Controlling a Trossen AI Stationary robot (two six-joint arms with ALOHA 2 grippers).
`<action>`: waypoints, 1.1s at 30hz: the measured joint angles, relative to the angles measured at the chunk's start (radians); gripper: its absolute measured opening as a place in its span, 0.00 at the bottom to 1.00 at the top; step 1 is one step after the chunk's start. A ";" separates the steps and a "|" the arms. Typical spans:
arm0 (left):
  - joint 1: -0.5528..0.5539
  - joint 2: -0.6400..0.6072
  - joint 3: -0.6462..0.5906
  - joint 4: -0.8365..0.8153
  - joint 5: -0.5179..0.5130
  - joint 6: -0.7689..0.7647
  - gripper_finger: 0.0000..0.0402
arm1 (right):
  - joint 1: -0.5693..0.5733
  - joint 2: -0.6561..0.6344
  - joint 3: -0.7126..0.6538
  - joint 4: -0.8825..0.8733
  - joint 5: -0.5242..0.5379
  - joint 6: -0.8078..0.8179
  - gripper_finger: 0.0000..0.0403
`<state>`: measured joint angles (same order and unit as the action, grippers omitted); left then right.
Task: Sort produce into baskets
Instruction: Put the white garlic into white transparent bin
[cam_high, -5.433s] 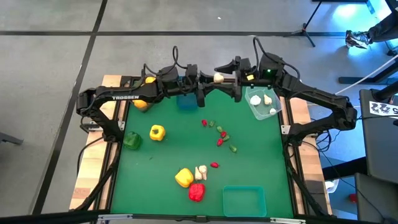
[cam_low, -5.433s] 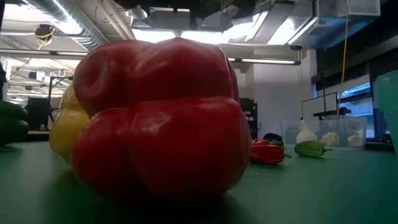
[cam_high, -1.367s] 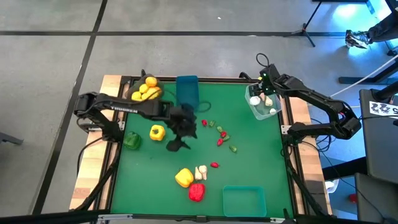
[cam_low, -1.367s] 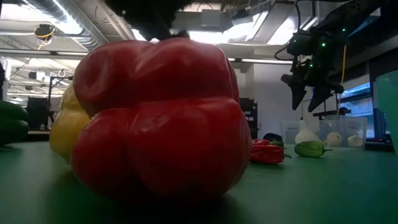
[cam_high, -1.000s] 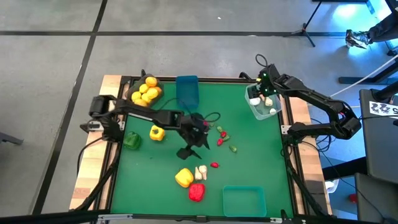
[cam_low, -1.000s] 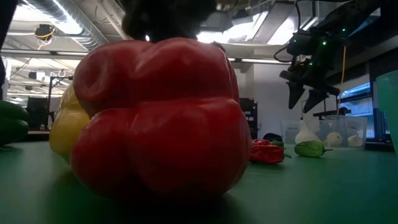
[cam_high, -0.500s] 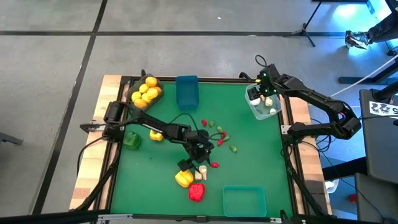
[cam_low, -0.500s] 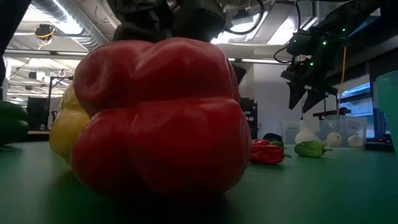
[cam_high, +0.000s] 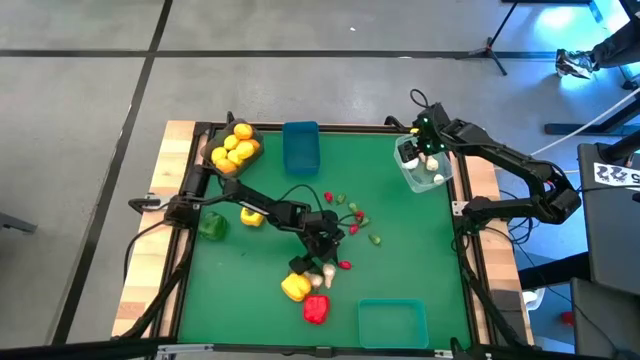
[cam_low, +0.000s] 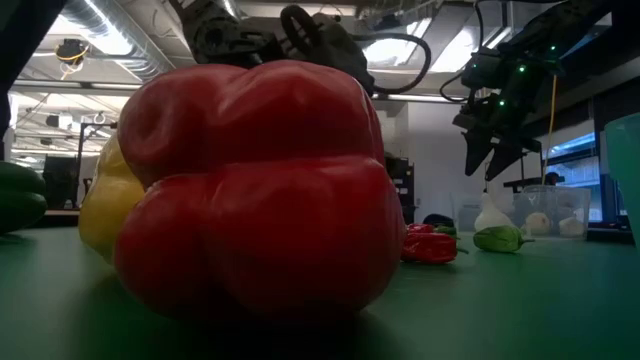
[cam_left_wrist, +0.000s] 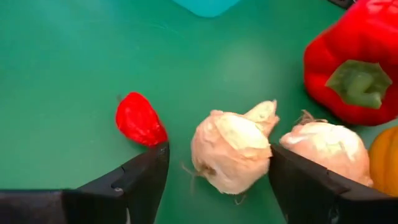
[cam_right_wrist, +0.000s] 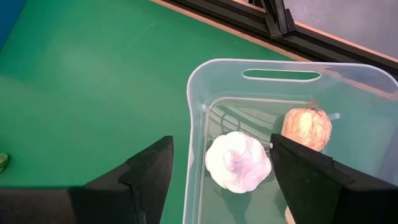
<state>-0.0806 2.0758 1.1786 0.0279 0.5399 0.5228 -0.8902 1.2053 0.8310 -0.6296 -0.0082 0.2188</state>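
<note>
My left gripper (cam_high: 322, 262) is low over the green mat, open. Its fingers stand on either side of a white garlic piece (cam_left_wrist: 230, 152). A second garlic piece (cam_left_wrist: 323, 144) lies just outside one finger. A small red bit (cam_left_wrist: 140, 118) lies outside the other. Close by on the mat rest a yellow pepper (cam_high: 295, 288) and a red pepper (cam_high: 315, 308). My right gripper (cam_high: 425, 150) hangs open above the clear basket (cam_right_wrist: 199, 118). That basket holds three garlic pieces (cam_right_wrist: 238, 162). My left gripper comes slanting down over the garlic piece, which rests on the mat. One finger (cam_left_wrist: 308, 186) stands right at the garlic's side (cam_left_wrist: 266, 152). I cannot tell whether it touches. The other finger stands clear of it.
The dark grey basket (cam_high: 232, 150) with yellow-orange fruits and the blue basket (cam_high: 300, 147) stand at the far edge. The teal basket (cam_high: 392, 322) stands at the near edge. Tiny red and green bits (cam_high: 352, 215) lie mid-mat. A green pepper (cam_high: 211, 226) and another yellow pepper (cam_high: 250, 214) lie at the left.
My left gripper has gone toward the table's near edge and down, from above the far edge of the mat to the garlic pieces beside the yellow pepper. Nothing on the mat has moved.
</note>
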 joint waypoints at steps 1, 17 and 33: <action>0.003 -0.001 0.000 0.003 0.000 -0.008 0.62 | 0.000 0.000 0.000 0.000 0.000 0.000 0.64; 0.007 -0.005 0.000 0.010 0.002 -0.001 0.35 | 0.000 0.000 0.000 0.000 -0.006 0.007 0.64; 0.200 -0.283 0.001 0.061 -0.345 -0.300 0.37 | 0.000 -0.209 0.001 0.349 -0.500 -0.023 0.64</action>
<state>0.1192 1.7930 1.1797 0.0891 0.1952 0.2227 -0.8902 0.9963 0.8318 -0.2810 -0.5083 0.1961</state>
